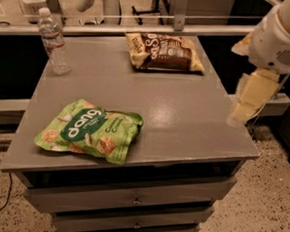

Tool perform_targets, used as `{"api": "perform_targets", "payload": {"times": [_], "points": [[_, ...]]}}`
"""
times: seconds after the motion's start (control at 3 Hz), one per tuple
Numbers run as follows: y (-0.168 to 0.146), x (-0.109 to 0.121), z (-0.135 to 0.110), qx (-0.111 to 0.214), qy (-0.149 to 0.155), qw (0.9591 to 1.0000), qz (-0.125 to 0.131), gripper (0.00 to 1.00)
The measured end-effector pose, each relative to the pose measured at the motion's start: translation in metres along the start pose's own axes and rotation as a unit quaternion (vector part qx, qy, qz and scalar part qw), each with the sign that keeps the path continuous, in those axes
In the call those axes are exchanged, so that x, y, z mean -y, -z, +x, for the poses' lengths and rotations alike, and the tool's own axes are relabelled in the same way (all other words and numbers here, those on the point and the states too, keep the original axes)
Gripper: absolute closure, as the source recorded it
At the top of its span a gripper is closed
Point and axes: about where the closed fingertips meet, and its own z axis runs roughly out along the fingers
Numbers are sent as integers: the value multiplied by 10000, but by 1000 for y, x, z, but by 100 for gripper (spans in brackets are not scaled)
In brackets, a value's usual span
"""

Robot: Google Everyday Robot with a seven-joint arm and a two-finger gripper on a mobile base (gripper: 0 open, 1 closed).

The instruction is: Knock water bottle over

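Water bottle [54, 42] upright, 10 o'clock corner of table [184, 120]; gripper [250, 96] at 3 o'clock edge, state I cannot tell.

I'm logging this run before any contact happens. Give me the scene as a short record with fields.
surface: gray cabinet top, drawers below
water bottle: upright at the far left corner, white cap on
brown snack bag: lying flat at the far edge, right of the bottle
green snack bag: lying flat, near left part
gripper: hangs at the right edge of the top, touching nothing, the whole width away from the bottle
task status: bottle not yet knocked over
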Motion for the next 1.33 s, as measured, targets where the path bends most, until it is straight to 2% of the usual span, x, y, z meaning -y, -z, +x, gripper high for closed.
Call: {"api": "perform_targets", "payload": {"times": [0.33, 0.67, 1.0, 1.33], "points": [[-37, 39, -63, 792, 11, 9969, -3, 0], [-79, 66, -138, 1621, 39, 9867, -91, 0], [-111, 71, -219, 2364, 54, 9714, -202, 0], [-139, 65, -296, 3066, 99, 9513, -311, 0]]}}
